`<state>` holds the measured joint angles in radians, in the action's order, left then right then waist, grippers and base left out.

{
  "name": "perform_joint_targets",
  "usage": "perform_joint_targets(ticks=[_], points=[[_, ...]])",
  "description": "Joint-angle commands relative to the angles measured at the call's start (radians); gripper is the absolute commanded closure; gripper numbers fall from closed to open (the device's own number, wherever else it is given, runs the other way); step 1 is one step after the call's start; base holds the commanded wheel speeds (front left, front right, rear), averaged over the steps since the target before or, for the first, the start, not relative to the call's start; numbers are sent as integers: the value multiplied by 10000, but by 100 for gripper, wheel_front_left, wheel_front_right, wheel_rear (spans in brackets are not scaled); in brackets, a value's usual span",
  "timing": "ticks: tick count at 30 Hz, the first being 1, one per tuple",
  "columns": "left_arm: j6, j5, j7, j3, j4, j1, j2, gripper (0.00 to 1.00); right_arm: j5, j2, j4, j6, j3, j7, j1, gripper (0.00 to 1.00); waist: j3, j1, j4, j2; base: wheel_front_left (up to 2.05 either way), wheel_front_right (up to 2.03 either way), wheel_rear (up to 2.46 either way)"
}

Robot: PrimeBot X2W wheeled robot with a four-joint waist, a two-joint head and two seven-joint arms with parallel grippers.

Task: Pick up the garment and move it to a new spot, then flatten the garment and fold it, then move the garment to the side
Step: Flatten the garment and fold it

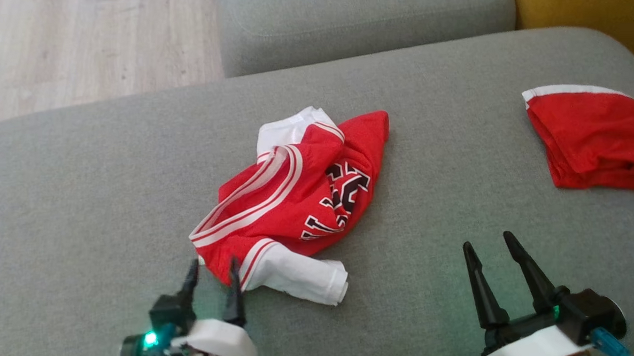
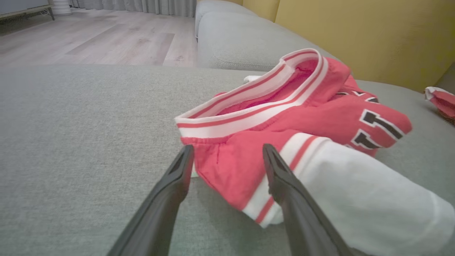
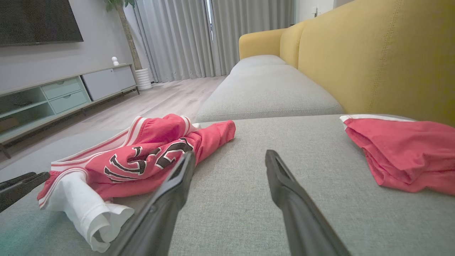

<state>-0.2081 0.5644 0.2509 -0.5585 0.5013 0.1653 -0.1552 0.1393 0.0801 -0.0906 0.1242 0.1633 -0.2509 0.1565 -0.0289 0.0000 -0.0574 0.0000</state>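
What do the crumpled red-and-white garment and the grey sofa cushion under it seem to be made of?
The garment looks like soft knit cloth, likely cotton jersey, matte: it slumps in loose folds and its striped bands look ribbed. The cushion looks like coarse woven upholstery fabric, matte grey: a fine grainy weave shows in the left wrist view.

A home living room: grey sofa (image 3: 270,92), wall television (image 3: 39,21), low cabinet (image 3: 64,92), curtains (image 3: 177,39), wooden floor (image 3: 167,99).
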Motion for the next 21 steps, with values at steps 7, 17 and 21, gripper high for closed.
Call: perform_joint_targets(ticks=[7,17,21], points=[[288,527,-72,961,1063,1619,-206,0,157,405,289,65,484,-109,-544,0,-439,0,-253,0,0,0,0],[1288,963,-335,905,2388,2390,13,100,157,440,190,65,414,-109,-593,0,-274,0,-528,0,0,0,0],[1609,1034,-305,799,2409,2376,89,100,140,360,142,65,407,-109,-487,0,4,0,-634,0,0,0,0]])
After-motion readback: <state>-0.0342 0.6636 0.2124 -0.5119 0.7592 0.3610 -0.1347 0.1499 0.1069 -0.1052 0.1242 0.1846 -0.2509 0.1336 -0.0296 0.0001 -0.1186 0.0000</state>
